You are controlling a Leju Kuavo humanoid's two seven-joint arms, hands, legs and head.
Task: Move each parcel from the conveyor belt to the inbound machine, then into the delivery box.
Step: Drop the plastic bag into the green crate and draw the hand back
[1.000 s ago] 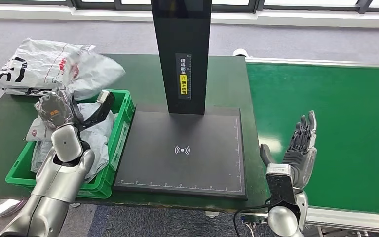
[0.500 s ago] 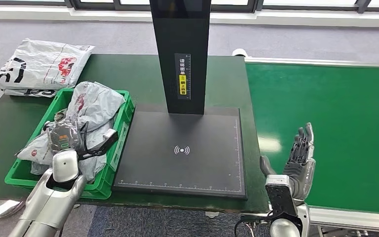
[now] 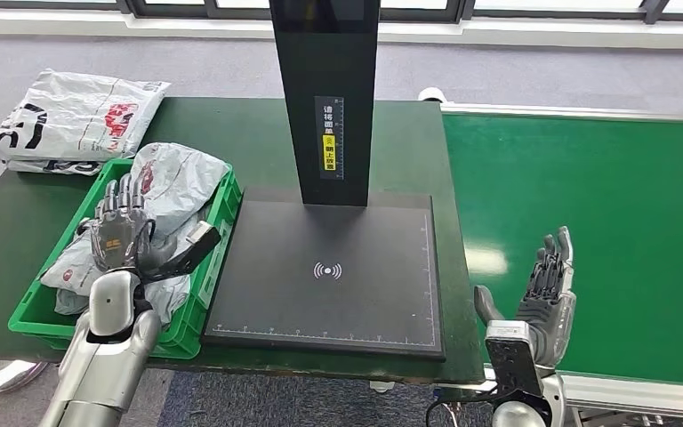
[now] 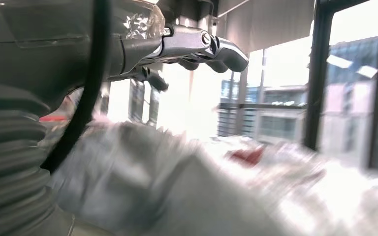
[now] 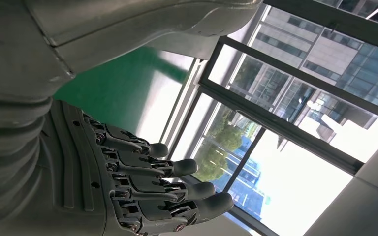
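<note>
A crumpled grey parcel (image 3: 176, 182) lies in the green delivery box (image 3: 218, 233) on top of other grey bags. My left hand (image 3: 123, 227) hovers over the box with its fingers spread and nothing in it; the left wrist view shows the fingers (image 4: 204, 44) above the blurred grey parcel (image 4: 187, 182). My right hand (image 3: 547, 289) stands upright and empty at the near edge of the green conveyor belt (image 3: 605, 222), fingers straight (image 5: 167, 189). The black inbound machine (image 3: 331, 271) with its post lies between box and belt, nothing on its plate.
A white printed bag (image 3: 71, 116) lies on the dark table (image 3: 400, 142) behind the box, partly over the table's far left edge. The machine's black post (image 3: 325, 89) rises in the middle. Grey floor lies beyond the table.
My left hand lowered the grey parcel into the green box, let go and opened its fingers above it. My right hand sank slightly toward the belt's near edge.
</note>
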